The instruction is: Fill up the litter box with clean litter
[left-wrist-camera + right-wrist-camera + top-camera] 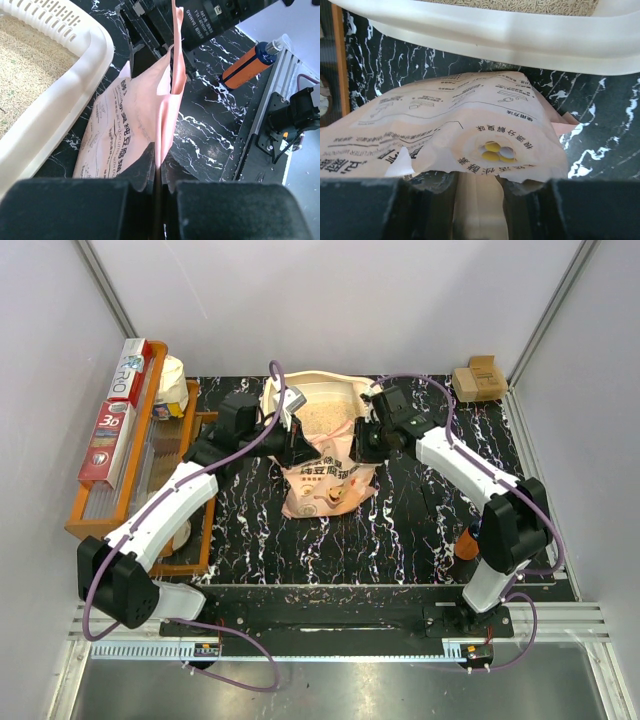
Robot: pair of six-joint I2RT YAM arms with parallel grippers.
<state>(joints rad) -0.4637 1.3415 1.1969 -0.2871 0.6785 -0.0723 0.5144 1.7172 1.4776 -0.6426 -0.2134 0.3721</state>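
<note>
The left gripper is pinched tight on the left edge of the bag. The right gripper is closed partway on a thick fold at the right edge. The bag hangs between them, just near of the litter box at the far middle of the table. Litter lies inside the litter box.

One left pincer and one right pincer are appearing alongside one litter box, one pink bag, one orange tray.
</note>
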